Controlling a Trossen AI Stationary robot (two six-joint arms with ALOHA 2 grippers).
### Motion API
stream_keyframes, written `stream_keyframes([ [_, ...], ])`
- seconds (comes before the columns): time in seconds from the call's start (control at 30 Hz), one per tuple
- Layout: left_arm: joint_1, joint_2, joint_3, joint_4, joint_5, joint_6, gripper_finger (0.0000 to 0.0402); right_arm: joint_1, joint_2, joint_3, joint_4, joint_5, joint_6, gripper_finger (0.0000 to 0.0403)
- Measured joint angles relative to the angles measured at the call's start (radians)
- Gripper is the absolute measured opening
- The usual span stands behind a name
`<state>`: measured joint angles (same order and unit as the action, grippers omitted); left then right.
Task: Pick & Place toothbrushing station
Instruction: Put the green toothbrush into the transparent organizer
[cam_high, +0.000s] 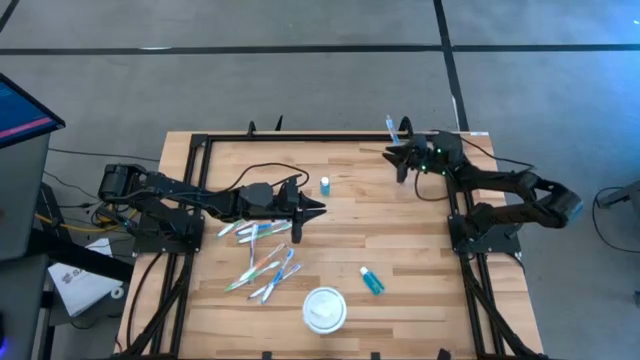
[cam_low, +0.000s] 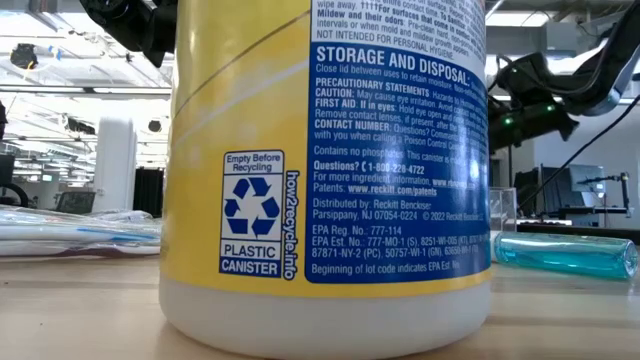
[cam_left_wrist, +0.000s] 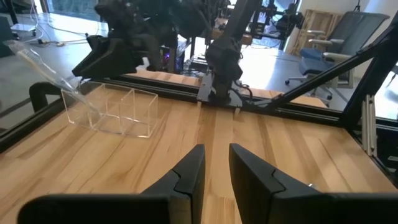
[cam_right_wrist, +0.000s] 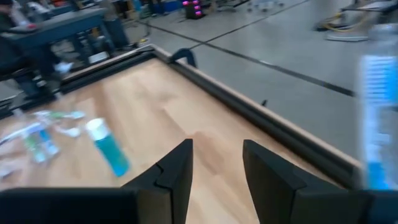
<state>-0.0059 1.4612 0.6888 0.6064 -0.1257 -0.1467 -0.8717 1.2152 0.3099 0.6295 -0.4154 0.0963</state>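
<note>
High view, read from left to right. The left arm is extended from the surface's (cam_high: 420, 240) left edge toward the middle; a loose scatter of pastel toothbrushes (cam_high: 262, 255) is seen lying flat just in front of it, some crossing one another; the left hand (cam_high: 318, 210) is held well above bare wood just beyond the scatter, its fingers (cam_left_wrist: 189, 171) set narrowly apart with nothing between them. A small upright tube (cam_high: 325, 185) is placed just beside that hand, apart from it; a yellow canister with a round white lid (cam_high: 324, 308) is set near the front edge; a second tube (cam_high: 372, 281), teal with a white cap, is laid on its side to the right of the canister (in the low view most of the picture is blocked by the canister (cam_low: 330, 150)). The right hand (cam_high: 390, 153) is held near the far rail, its fingers (cam_right_wrist: 177, 165) moderately parted and empty; a clear compartmented holder (cam_left_wrist: 118, 109) is shown directly beneath it, with one toothbrush (cam_left_wrist: 43, 62) leaning out of its end compartment.
</note>
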Motion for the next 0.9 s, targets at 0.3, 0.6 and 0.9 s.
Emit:
stream_keyframes([
  [0.3,0.000,0.000,0.000,-0.080,0.000,-0.001,0.0066,0.128,0.000,0.000,0.002,-0.001,-0.019,0.0123],
  [0.6,0.000,-0.075,0.000,-0.325,0.000,-0.095,0.0066,0.238,0.000,0.000,0.004,0.000,-0.026,0.0122],
  [0.9,0.000,-0.244,0.000,-0.707,-0.071,-0.229,0.0066,0.314,0.000,0.008,0.006,0.002,-0.028,0.0121],
])
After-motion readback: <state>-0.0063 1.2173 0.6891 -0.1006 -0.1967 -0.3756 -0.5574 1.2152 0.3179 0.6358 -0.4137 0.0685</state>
